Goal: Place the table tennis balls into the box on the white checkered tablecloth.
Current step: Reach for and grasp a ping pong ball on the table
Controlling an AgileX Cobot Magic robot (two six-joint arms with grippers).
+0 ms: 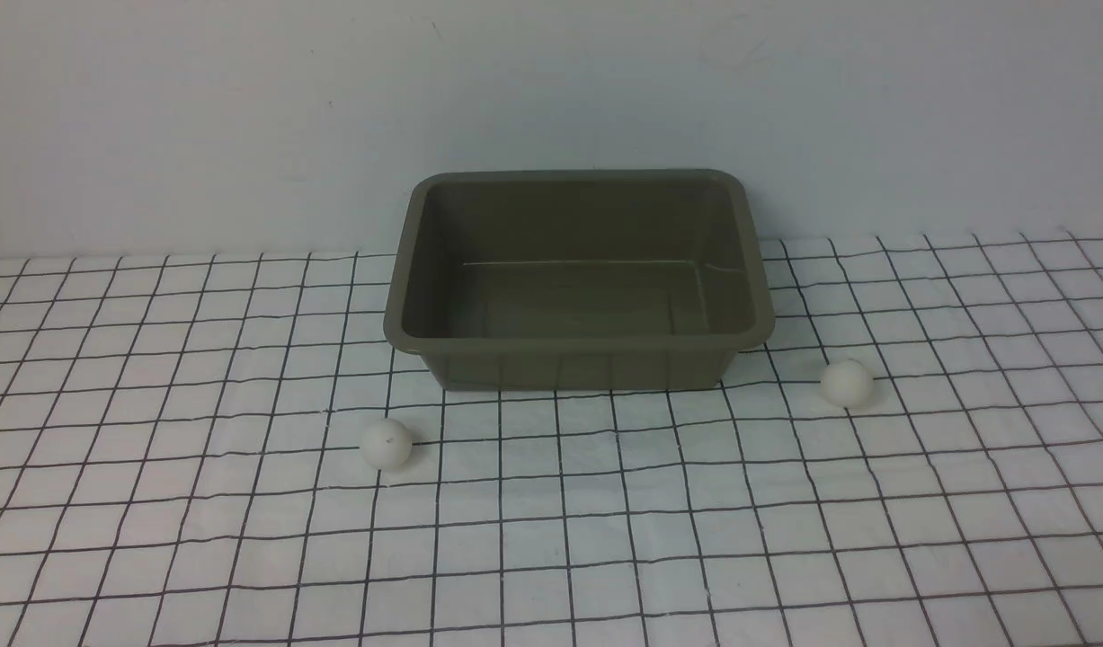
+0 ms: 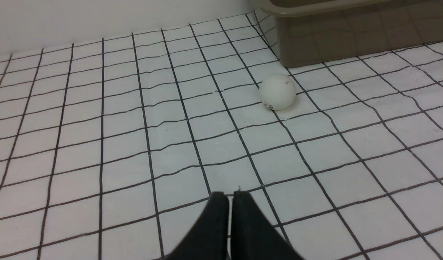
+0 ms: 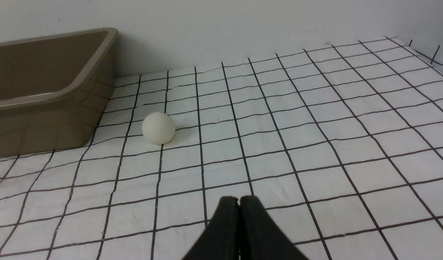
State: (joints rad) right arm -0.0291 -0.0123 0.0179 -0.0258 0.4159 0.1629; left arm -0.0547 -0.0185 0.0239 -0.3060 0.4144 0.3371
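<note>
The olive-green box [image 1: 578, 364] stands open and empty at the back middle of the white checkered tablecloth [image 1: 551, 539]. One table tennis ball with small dark marks [image 1: 386, 443] lies in front of the box's left corner. The other ball [image 1: 846, 383] lies by its right corner. Neither gripper shows in the front view. My left gripper [image 2: 230, 196] is shut and empty, hovering over the cloth well short of the marked ball [image 2: 277, 91] and the box [image 2: 351, 39]. My right gripper [image 3: 239, 200] is shut and empty, well short of the plain ball [image 3: 158, 128] beside the box [image 3: 44, 119].
A plain pale wall [image 1: 551, 90] rises right behind the box. The cloth is slightly wrinkled and turns up at its far right edge [image 3: 432, 54].
</note>
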